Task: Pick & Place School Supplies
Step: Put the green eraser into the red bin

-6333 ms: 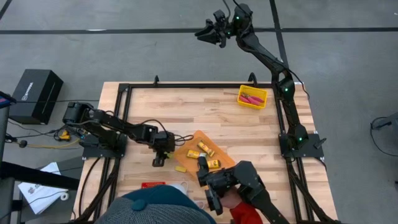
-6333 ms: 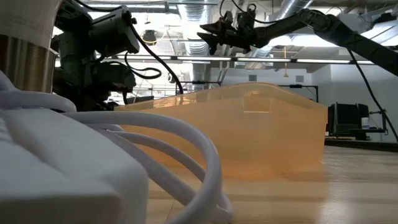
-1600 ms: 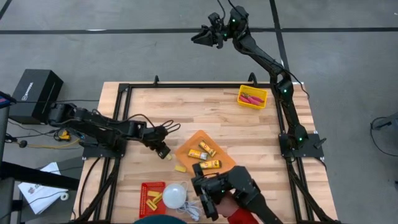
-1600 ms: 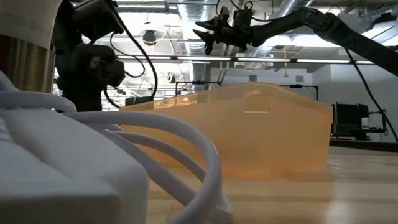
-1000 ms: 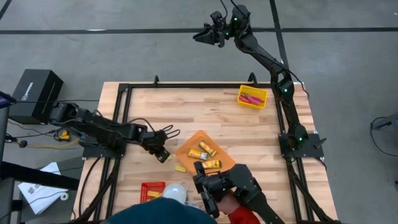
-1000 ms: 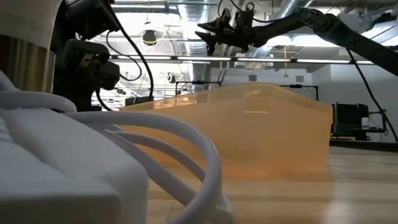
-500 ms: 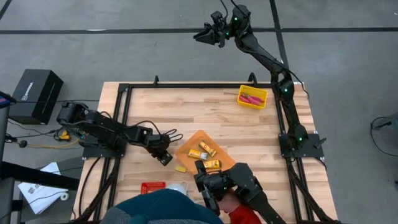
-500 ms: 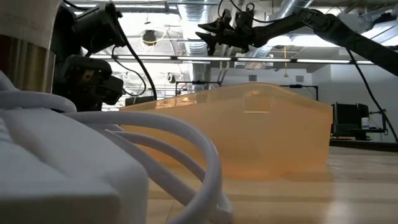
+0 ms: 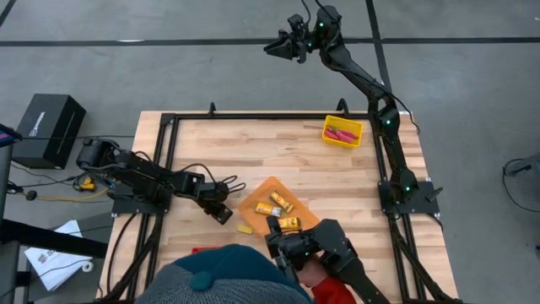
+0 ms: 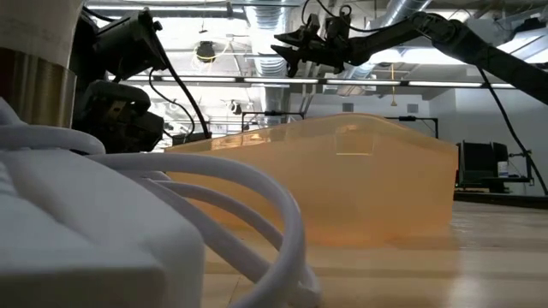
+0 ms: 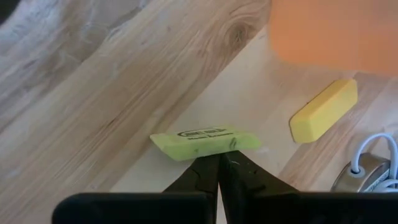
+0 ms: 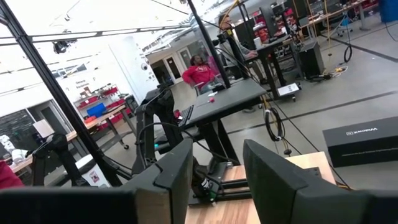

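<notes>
My left gripper (image 9: 224, 215) is shut and low over the table, just left of the orange tray (image 9: 253, 196). Its tips hold a yellow-green eraser (image 11: 205, 140) tilted just above the wood. A yellow block (image 11: 323, 111) lies close by, near the tray's corner (image 9: 245, 228). Three orange-yellow packets (image 9: 278, 209) lie in the tray. Red scissors (image 9: 341, 133) rest in the yellow bin (image 9: 358, 138) at the far right. My right gripper (image 9: 277, 45) hangs open, high beyond the table's far edge, with nothing between its fingers (image 12: 180, 168). My left gripper's shut fingertips (image 11: 219, 163) meet the eraser's near long edge (image 11: 214, 152), about its middle. They come slanting down from the table's left. The eraser is tilted, off the table. The tips nip that edge.
A person's head (image 9: 232, 277) leans over the near edge and hides most of a red tray (image 9: 199, 250). A dark device (image 9: 308, 245) above a red sleeve (image 9: 331, 291) reaches to the orange tray's near side. A white cord (image 10: 188, 184) fills the low view's front.
My left arm has risen a little from the table, its gripper now shut on the eraser. The person's head has come farther over the near edge and now covers the white dome and most of the red tray.
</notes>
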